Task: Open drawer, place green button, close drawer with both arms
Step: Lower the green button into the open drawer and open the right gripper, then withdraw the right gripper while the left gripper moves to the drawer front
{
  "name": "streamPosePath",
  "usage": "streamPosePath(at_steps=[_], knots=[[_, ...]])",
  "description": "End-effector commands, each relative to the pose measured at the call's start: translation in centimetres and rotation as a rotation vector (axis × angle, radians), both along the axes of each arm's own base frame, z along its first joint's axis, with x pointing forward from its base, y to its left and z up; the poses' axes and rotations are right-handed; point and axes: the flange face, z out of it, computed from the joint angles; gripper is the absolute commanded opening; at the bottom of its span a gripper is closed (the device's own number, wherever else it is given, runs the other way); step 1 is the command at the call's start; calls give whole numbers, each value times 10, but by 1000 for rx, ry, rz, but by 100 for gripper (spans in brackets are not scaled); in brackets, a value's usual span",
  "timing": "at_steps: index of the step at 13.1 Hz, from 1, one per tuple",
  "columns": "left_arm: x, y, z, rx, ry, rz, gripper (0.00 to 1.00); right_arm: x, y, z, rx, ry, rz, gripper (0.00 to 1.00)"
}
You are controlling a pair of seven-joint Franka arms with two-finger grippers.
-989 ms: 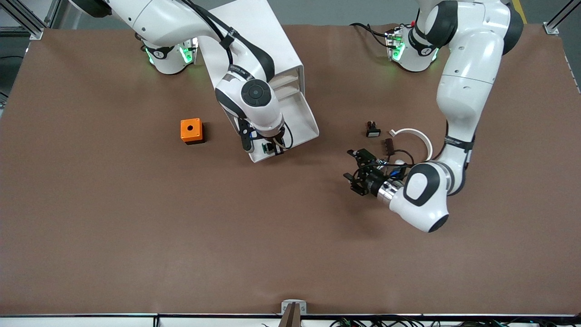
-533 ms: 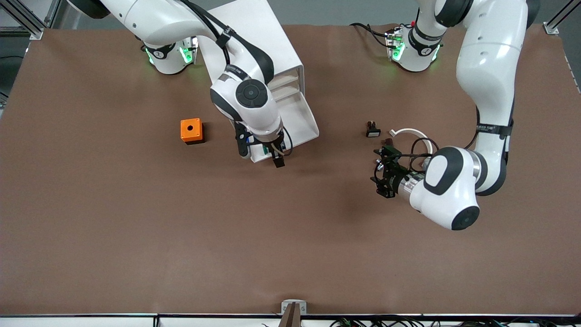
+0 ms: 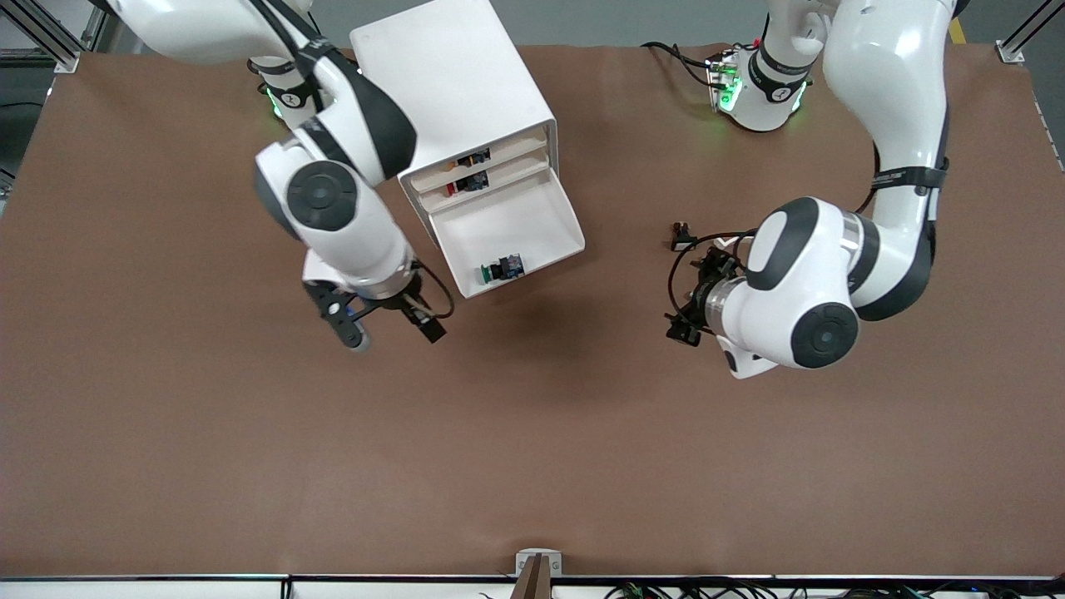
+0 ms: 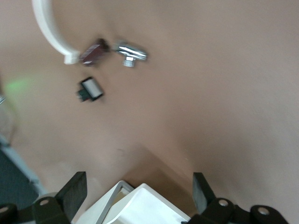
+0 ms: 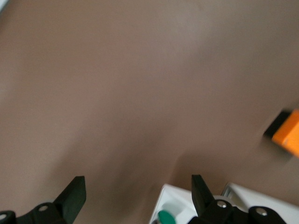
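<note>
Button (image 3: 500,269) lies in the pulled-out drawer (image 3: 532,218); right hand (image 3: 386,323) and left hand (image 3: 692,301) both gape empty

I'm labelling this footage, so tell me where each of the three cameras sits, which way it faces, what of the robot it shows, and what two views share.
Front view: high across the table, facing both arms; shows the right gripper and left gripper, both open, over bare table, and the pulled-out drawer holding the button.
Left wrist view: looks down past its own fingertips at the white-capped button and white curved piece.
Right wrist view: looks down past its own fingertips at the table, the orange cube at the edge.
Shared: the drawer corner shows in both wrist views.
</note>
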Motion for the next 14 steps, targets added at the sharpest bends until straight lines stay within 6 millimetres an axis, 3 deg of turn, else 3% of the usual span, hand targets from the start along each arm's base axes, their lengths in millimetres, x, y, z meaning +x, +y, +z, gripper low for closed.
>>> streamPosePath(at_steps=[1,2,5,8,11,14], knots=[[-2,-33,-21,-59,-98,-165,99,16,-49,27,22,30,138,100],[-3,-48,-27,-92,-140,-232,99,29,-80,36,14,49,159,100],[-13,-92,-44,-153,-227,-343,99,38,-153,73,-3,26,363,100],[-26,-127,-88,-154,-255,-376,99,32,-222,106,-10,6,526,100],[-56,-172,-108,-159,-275,-443,99,13,-269,134,-32,-28,661,100],[-73,-191,-116,-157,-287,-480,99,-9,-306,155,-65,-98,768,100]])
